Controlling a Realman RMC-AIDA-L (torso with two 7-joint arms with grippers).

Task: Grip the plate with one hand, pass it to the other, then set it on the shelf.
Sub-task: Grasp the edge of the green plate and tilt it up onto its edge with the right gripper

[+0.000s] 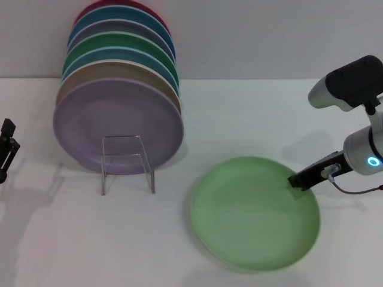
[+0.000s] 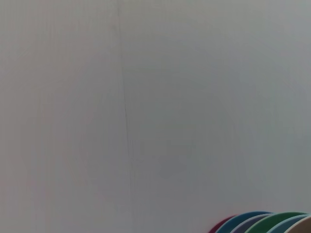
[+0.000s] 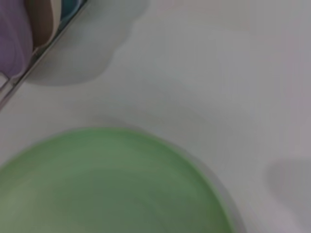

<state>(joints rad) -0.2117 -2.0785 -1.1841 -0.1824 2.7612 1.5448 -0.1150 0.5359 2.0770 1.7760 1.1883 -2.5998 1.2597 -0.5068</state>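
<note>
The light pastel-green plate [image 1: 254,212] lies flat on the white table, right of the middle. It also fills the lower part of the right wrist view [image 3: 112,189]. My right gripper [image 1: 299,179] reaches in from the right, its black tip at the plate's far right rim. Whether it touches the rim I cannot tell. My left gripper [image 1: 6,146] shows only partly at the far left edge, away from the plate. The wire shelf rack [image 1: 127,161] stands at the left and holds several upright plates.
A lilac plate [image 1: 116,125] stands at the front of the rack, with tan, blue, darker green and red plates behind it. Their top edges show in the left wrist view [image 2: 272,222] against a plain wall. The rack's plates [image 3: 19,34] show in the right wrist view.
</note>
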